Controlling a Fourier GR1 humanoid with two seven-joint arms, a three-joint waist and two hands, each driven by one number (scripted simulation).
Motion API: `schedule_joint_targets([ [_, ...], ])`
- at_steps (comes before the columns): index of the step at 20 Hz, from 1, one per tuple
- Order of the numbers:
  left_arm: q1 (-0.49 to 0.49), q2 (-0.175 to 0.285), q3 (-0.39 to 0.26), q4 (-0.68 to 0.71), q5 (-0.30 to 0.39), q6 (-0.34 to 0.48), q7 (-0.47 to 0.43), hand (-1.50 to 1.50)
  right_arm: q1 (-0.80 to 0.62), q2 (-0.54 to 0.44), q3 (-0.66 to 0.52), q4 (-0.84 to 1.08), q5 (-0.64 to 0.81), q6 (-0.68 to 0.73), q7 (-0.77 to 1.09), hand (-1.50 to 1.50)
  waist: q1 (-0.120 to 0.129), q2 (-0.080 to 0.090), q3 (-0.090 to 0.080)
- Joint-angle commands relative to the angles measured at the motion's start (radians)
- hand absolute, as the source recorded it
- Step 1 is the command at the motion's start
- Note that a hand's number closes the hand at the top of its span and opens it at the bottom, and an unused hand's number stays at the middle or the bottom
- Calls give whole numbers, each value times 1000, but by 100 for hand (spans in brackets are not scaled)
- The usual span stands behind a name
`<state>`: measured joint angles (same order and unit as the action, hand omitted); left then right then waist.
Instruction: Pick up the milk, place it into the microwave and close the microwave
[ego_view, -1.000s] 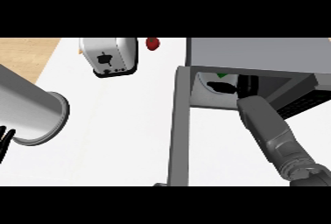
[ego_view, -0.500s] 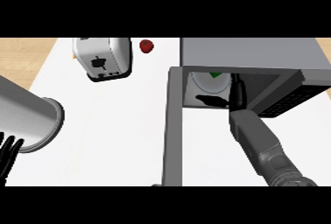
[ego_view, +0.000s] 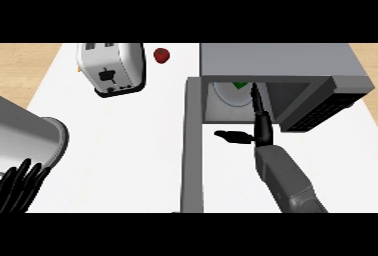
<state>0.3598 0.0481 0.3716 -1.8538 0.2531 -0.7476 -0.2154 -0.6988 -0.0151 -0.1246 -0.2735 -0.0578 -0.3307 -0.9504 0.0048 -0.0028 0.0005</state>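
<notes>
The milk (ego_view: 233, 93), white with a green top, stands inside the open microwave (ego_view: 280, 60) at the upper right. My right hand (ego_view: 258, 114) points edge-on into the microwave's mouth with straight fingers, just right of the milk and apart from it; its thumb (ego_view: 232, 136) sticks out to the left over the counter. It is open and holds nothing. The microwave's door (ego_view: 193, 150) stands open, running down the middle of the view. My left hand (ego_view: 22, 184) rests open at the lower left edge.
A white toaster (ego_view: 111, 70) stands at the back left with a small red round fruit (ego_view: 162, 55) to its right. The white counter (ego_view: 125, 150) lies between the toaster and the open door.
My right hand has drawn back out of the microwave towards the front, with its fingers straightened. The milk stays inside. The left hand has come further into view at the lower left.
</notes>
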Motion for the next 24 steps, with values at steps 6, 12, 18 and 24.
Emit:
schedule_joint_targets([
  [6,-41,3,-90,-24,-9,-37,65,-150,270,15,125,-254,-62,179,-53,-150,-29,-8,-2],
  [12,-75,-40,-199,-67,-144,-9,68,150,520,15,216,-536,-124,181,-19,-150,-33,-7,-2],
  [18,-139,-47,-291,-45,-239,55,84,150,777,-47,263,-951,-121,228,120,150,-33,-4,-2],
  [24,-270,-48,-421,85,-395,178,46,150,1006,-132,252,-1220,-199,302,196,-150,-32,0,-2],
])
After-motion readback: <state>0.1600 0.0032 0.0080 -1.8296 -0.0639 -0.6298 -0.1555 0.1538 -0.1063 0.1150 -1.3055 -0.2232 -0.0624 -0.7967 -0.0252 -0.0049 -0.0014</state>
